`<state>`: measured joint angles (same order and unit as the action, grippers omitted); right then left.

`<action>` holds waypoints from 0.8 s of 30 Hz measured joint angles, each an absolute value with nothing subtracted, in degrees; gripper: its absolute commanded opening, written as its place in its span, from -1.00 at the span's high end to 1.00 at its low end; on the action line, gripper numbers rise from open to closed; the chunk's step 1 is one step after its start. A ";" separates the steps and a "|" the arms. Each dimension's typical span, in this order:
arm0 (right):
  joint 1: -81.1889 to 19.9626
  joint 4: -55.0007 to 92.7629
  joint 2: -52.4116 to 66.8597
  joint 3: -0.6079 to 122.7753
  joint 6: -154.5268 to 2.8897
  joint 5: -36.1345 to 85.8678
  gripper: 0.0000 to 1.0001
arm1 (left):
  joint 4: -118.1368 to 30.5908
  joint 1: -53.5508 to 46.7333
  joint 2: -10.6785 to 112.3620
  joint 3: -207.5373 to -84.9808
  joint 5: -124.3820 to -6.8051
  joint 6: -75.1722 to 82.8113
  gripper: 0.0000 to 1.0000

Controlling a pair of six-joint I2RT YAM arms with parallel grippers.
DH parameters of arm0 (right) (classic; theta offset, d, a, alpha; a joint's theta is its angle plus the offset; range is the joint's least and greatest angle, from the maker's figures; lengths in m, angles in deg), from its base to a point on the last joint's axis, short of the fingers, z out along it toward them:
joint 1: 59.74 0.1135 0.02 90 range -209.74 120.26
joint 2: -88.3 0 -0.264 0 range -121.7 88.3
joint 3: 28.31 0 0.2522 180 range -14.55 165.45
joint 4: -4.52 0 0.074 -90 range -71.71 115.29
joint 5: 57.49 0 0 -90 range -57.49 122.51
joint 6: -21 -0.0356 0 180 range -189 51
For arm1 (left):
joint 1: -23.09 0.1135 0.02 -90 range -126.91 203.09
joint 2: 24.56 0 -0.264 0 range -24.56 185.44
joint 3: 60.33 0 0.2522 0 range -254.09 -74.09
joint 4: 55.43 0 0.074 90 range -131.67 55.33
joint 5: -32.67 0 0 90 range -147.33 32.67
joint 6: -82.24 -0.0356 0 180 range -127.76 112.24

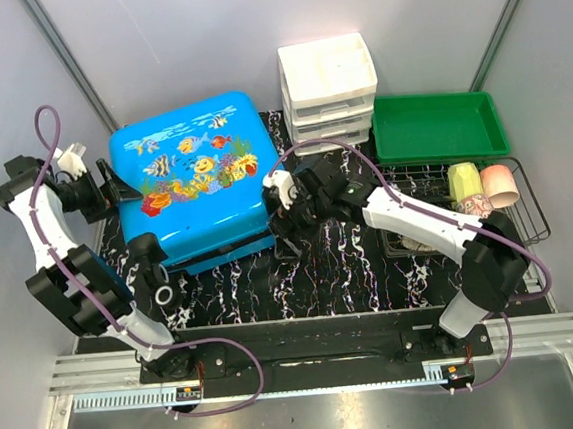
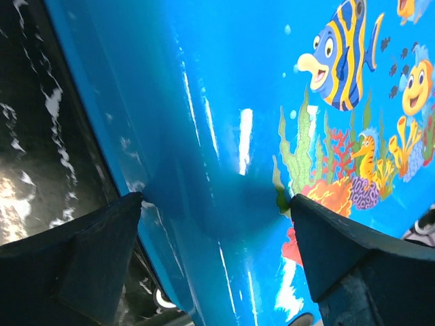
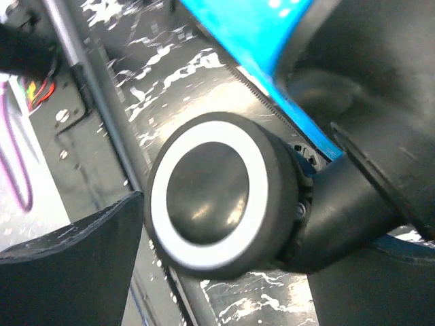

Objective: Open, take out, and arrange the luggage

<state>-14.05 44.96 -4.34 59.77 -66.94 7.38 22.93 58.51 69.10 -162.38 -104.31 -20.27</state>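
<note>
My left gripper (image 1: 113, 184) is spread wide at the left side of the suitcase (image 1: 193, 182). My right gripper (image 1: 282, 213), also spread, sits at the opposite side. The case lies flat and closed between them, printed lid up. My left arm is folded, its forearm reaching inward. My right arm stretches across low from the right.

Through the left wrist camera, my left gripper (image 2: 216, 200) has its fingers apart, with the glossy blue edge of the suitcase (image 2: 204, 102) running between them, gripping nothing.

Through the right wrist camera, my right gripper (image 3: 234, 173) stands open around a black wheel (image 3: 217, 193) at a corner of the suitcase (image 3: 251, 27). Whether a finger touches it I cannot tell.

The shell looks stiff and slippery, and probably light enough to slide. I would take hold at the lid's rim beside the seam, not the wheel, which would roll.
</note>
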 measured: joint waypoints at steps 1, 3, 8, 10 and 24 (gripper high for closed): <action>-13.52 46.97 -3.90 60.10 -65.41 6.14 -0.97 | 22.86 58.18 69.58 -163.50 -104.12 -20.80 -0.90; -13.24 50.08 -3.44 61.61 -62.89 3.21 -0.97 | 22.93 57.24 70.31 -166.07 -103.09 -22.42 -0.93; -20.10 53.90 -3.33 67.95 -60.23 -2.82 -0.77 | 24.70 56.06 69.23 -168.15 -100.64 -25.91 -0.97; -23.34 53.16 -3.31 69.96 -59.46 -3.22 -0.57 | 25.38 56.06 67.60 -167.76 -99.18 -27.11 -0.97; -27.18 28.20 10.66 34.66 -59.09 3.36 0.12 | 28.55 55.76 55.90 -162.56 -96.64 -31.99 -0.96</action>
